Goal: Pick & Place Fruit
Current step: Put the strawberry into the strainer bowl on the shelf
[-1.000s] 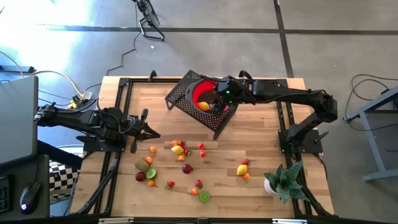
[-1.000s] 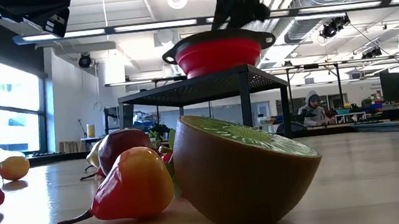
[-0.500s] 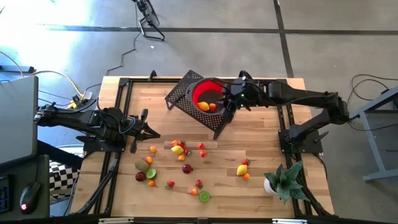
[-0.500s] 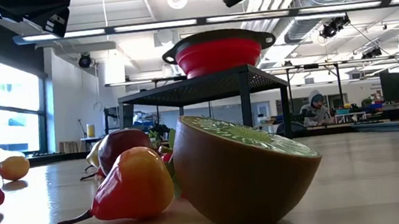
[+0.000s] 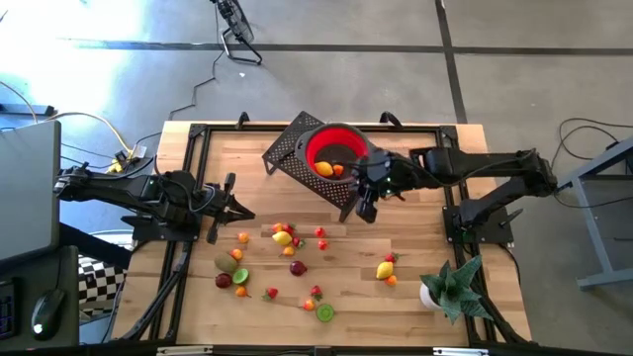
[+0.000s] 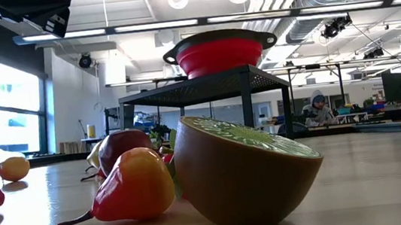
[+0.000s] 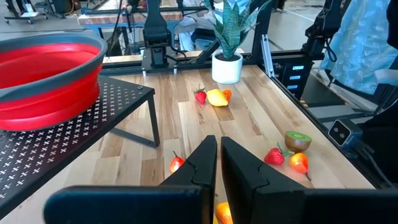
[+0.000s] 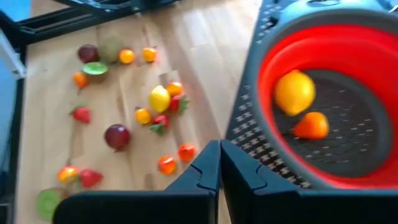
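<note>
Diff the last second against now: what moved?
Right end effector pulled back off the bowl toward its own side and shut empty; an orange fruit now lies beside the yellow one. Left end effector, shut, and the table fruit stayed put.

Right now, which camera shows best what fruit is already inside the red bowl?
The right wrist view: it looks down into the red bowl and shows a yellow lemon and a small orange fruit. The high view shows both, only tiny. The low view shows just the bowl's outer wall, the left wrist view also its rim and some inner wall, but no fruit inside.
</note>
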`<state>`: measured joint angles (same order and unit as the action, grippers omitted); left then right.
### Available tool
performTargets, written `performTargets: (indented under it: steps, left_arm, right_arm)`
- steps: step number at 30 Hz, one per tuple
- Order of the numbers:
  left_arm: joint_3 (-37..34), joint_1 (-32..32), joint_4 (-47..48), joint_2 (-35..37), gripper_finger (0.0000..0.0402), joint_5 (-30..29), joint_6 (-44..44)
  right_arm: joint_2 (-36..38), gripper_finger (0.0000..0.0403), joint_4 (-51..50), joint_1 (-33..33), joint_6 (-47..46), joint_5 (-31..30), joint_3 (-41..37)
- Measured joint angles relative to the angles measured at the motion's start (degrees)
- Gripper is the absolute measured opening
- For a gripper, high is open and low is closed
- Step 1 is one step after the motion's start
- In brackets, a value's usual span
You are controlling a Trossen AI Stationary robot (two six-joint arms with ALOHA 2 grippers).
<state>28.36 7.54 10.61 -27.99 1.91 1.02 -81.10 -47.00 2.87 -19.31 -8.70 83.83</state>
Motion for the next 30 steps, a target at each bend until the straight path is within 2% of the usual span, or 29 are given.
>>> performTargets:
  steps: [10, 14, 22, 30]
  left_arm:
    - [0.0, 0.01, 0.49, 0.0, 0.0019, 0.0, -0.02]
    - [0.0, 0.01, 1.53, 0.02, 0.0019, 0.0, -0.02]
    - [0.0, -0.01, 3.78, 0.0, 0.0019, 0.02, -2.59]
    - [0.0, 0.01, 5.01, 0.02, 0.0019, 0.02, -2.82]
  right_arm:
    - [0.0, 0.0005, -4.51, 6.67, -3.97, -0.67, -0.02]
    - [0.0, 0.0005, -6.06, 9.83, -6.75, -4.2, -0.04]
    - [0.05, 0.0005, -6.13, 14.9, -16.89, -11.8, -1.38]
    - [0.06, 0.0005, -6.56, 17.83, -27.22, -12.39, -3.67]
